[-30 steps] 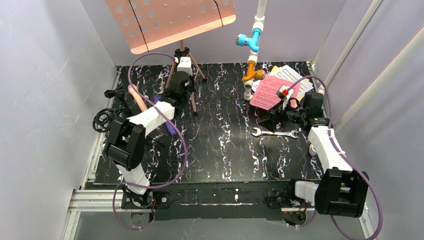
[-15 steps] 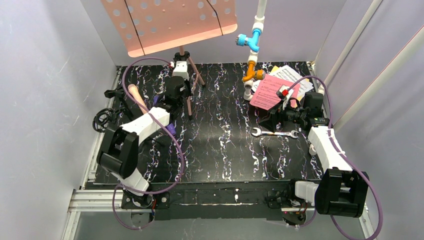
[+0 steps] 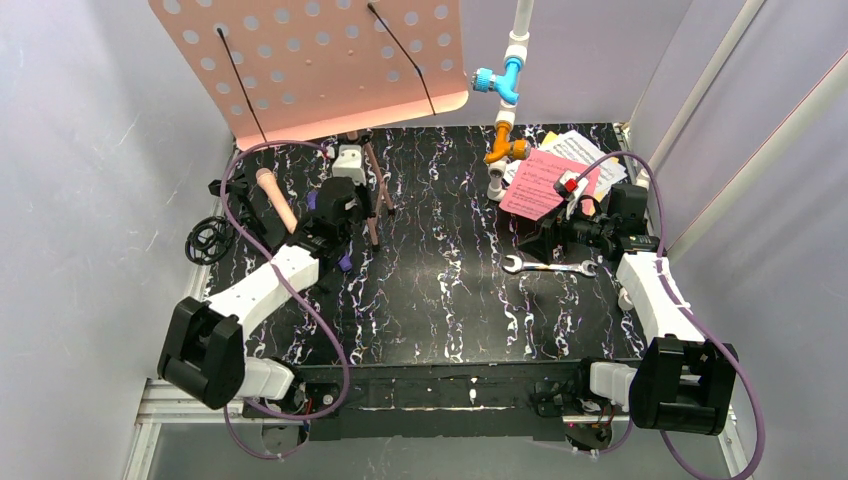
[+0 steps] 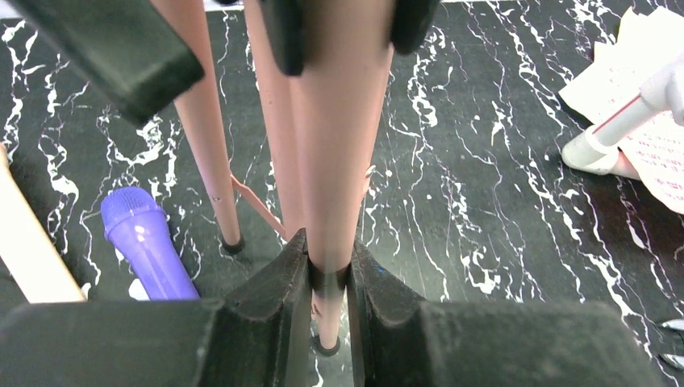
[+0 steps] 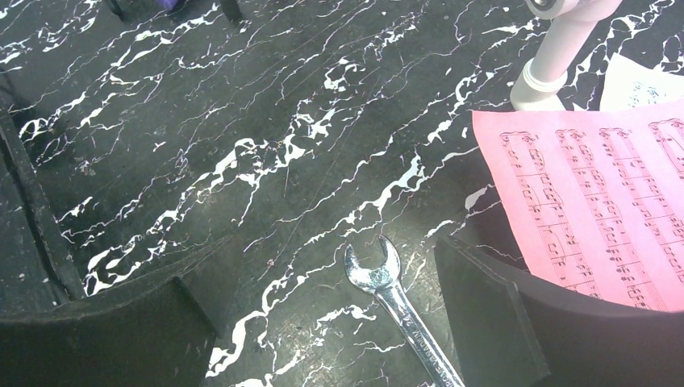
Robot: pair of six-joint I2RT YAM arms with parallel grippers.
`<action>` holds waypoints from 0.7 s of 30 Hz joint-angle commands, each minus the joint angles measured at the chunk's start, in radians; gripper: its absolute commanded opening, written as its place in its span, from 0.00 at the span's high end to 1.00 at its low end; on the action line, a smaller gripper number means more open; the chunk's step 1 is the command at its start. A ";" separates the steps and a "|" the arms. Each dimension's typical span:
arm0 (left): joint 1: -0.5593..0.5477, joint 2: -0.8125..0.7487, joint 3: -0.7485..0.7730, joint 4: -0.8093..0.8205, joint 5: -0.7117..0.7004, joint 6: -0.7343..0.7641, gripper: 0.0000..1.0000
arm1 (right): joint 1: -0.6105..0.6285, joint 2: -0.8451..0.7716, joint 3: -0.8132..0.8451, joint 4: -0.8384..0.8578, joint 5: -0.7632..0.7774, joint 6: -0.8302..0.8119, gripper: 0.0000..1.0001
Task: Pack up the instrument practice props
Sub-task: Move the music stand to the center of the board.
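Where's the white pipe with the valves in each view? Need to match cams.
Top external: white pipe stands back centre-right.
Left wrist: foot at right edge, upper half.
Right wrist: foot at top right.
Shared landmark: music sheets beside the foot.

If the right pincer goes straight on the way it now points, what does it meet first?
Probably the black marbled table. The open right pincer tilts down toward it. The silver wrench lies between its fingers, so it might graze that first; depth is unclear.
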 commanded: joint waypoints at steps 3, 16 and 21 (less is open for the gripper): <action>-0.020 -0.136 -0.036 -0.011 0.025 -0.072 1.00 | -0.009 -0.013 -0.004 0.009 -0.017 -0.004 0.02; -0.044 -0.190 -0.039 -0.107 0.121 -0.061 1.00 | -0.010 -0.014 -0.006 0.009 -0.023 -0.004 0.02; -0.045 -0.206 -0.042 -0.108 0.222 -0.064 1.00 | -0.010 -0.012 -0.009 0.000 -0.055 -0.022 0.02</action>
